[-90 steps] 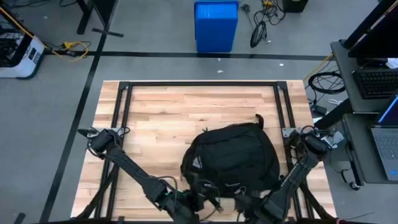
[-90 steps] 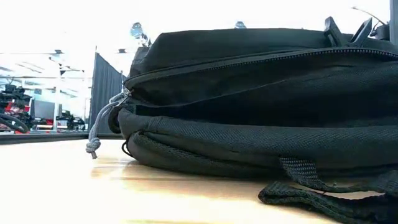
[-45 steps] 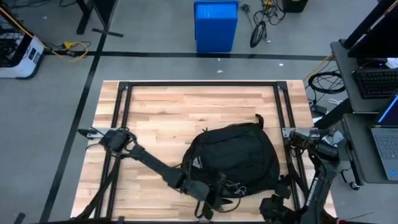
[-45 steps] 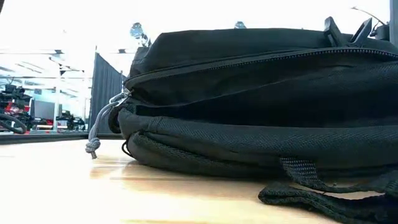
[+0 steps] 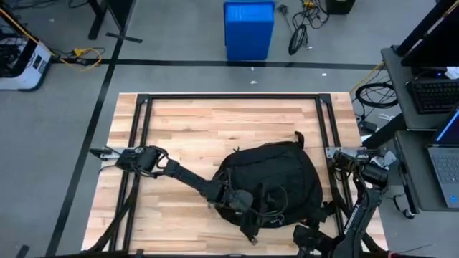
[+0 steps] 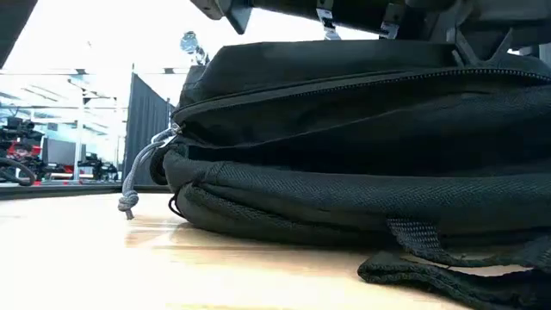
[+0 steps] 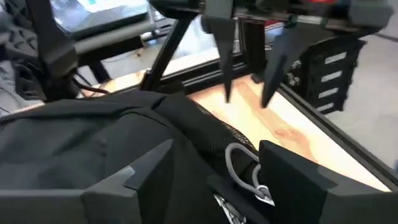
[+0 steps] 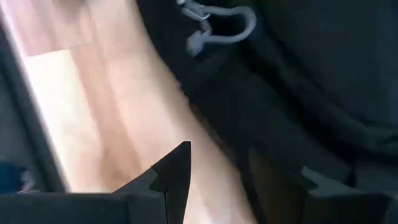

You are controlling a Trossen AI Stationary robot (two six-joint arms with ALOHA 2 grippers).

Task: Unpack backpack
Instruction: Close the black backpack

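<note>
black fabric backpack [image 5: 276, 175] lies toward table's 5 o'clock, unzipped, nothing unpacked. left gripper [image 5: 252, 213] over its 7 o'clock edge, fingers spread. right gripper [image 8: 239, 171] beside bag, fingers apart, empty.

one backpack [image 5: 276, 175], two claws, one blue bin [image 5: 249, 30]

Light wood table [image 5: 186, 129], black-framed; black backpack [image 5: 276, 175] lying flat near front edge.
</note>
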